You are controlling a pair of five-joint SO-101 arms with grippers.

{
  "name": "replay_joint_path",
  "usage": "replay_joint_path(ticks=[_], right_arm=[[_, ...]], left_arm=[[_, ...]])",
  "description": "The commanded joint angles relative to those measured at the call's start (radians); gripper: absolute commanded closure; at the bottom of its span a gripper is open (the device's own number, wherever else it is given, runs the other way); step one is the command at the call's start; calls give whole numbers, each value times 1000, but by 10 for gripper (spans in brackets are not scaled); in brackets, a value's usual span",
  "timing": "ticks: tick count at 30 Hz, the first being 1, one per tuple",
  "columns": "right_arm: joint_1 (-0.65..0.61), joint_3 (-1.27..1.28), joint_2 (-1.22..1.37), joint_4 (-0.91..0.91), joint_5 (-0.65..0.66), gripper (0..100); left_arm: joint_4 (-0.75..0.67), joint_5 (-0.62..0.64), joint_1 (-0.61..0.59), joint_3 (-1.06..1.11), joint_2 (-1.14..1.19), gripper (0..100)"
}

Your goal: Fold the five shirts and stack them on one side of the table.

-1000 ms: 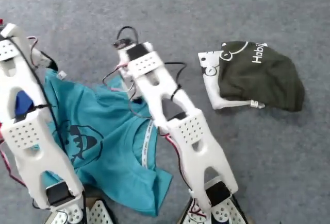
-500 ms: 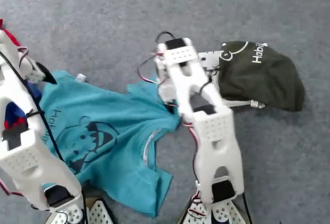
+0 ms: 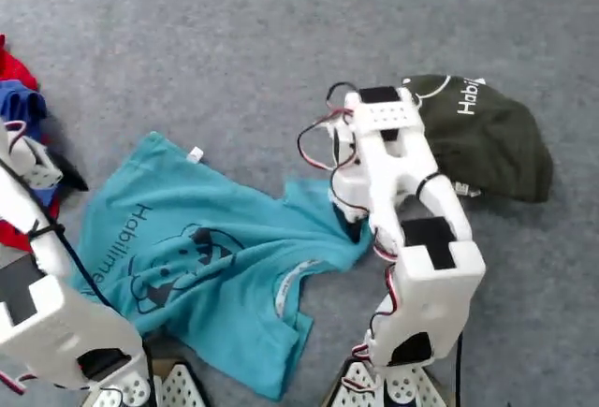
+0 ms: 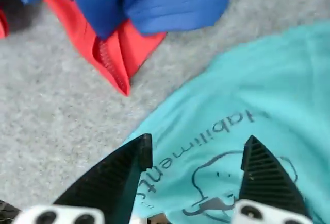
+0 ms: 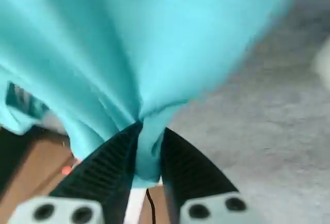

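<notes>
Your right gripper [image 5: 149,130] is clamped tight on a bunched fold of the teal shirt [image 3: 187,257], at the shirt's 3 o'clock edge, likely to draw the cloth flat for folding. The shirt lies rumpled, print up, toward 7 o'clock on the table [image 3: 234,51]. Your left gripper [image 4: 196,149] hangs spread wide and empty over the 9 o'clock edge, well placed to take the opposite side. The red shirt [image 4: 111,54] and blue shirt [image 4: 170,0] heap at 9 o'clock, and the dark green shirt [image 3: 487,145] sits at 2 o'clock.
</notes>
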Motion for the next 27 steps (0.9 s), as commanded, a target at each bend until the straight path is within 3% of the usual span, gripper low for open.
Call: replay_joint_path(ticks=[1,5,8,10,14,18,27], right_arm=[[34,73,-22,-77,32,983],[54,56,-16,-120,18,983],[54,7,-15,-120,8,982],[52,-28,-13,-114,-25,951],[52,-50,-13,-106,-31,891],[51,-48,-13,-106,-35,934],[51,-50,-13,-193,-37,951]], left_arm=[[-44,124,36,-12,-54,707],[-143,258,208,-7,-44,710],[-244,216,371,-15,25,711],[-276,272,427,-51,95,711],[-287,446,435,-194,264,711],[-275,551,467,-337,410,711],[-25,746,507,-736,641,712]])
